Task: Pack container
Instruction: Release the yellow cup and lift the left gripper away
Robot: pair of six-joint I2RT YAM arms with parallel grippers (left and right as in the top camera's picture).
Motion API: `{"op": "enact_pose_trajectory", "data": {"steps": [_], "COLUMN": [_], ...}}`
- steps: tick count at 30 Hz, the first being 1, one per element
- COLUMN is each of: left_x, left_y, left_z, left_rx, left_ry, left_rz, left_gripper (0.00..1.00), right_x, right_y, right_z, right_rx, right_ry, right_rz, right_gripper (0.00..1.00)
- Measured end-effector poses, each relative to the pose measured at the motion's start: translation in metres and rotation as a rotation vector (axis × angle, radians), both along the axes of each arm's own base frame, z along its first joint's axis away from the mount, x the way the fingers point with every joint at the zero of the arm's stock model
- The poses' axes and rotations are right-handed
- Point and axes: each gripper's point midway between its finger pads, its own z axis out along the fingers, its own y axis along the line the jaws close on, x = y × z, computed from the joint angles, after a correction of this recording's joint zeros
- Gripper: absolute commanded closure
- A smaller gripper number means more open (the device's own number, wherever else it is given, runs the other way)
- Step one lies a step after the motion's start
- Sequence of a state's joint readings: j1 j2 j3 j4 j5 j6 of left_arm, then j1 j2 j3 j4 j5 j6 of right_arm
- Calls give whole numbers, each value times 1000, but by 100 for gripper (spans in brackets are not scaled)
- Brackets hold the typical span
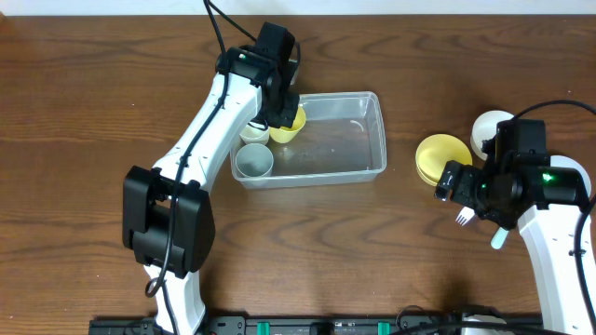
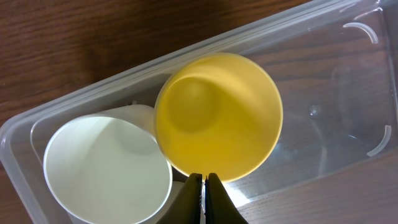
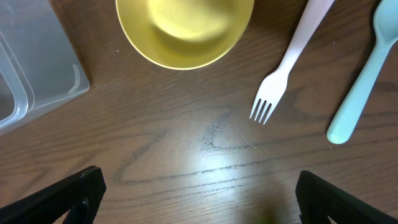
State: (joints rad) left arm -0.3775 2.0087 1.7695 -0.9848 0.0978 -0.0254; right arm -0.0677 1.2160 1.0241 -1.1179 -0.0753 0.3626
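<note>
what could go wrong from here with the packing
1. The left gripper pinches the yellow cup only by its rim, close against the white cup in the container. On release it may settle tilted or nudge the white cup.
2. The right gripper hangs open over the table near the fork and the pale blue utensil. Both lie flat, so a grasp may slip or push them toward the yellow bowl.

table (image 1: 74, 93) — dark wood grain | far edge — pale strip (image 1: 112, 6)
</note>
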Motion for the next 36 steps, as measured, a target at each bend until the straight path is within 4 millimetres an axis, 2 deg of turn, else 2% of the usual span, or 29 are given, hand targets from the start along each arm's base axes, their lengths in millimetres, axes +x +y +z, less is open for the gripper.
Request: {"op": "enact_pose_trajectory", "data": {"steps": [10,20,36], "left_x": [-1,-3,6], "left_y": [0,1,9], "left_z": [-3,-28,-27], "left_rx": [3,26,77], "left_ry": [7,64,20], "left_rz": [0,0,7], "left_gripper": [94,94,94], "right_x": [0,0,0], "right_y": [0,0,0], "right_z": [0,0,0], "right_rx": [0,0,0], "right_ry": [0,0,0], "right_rz": [0,0,0], "right_gripper": [1,1,1]}}
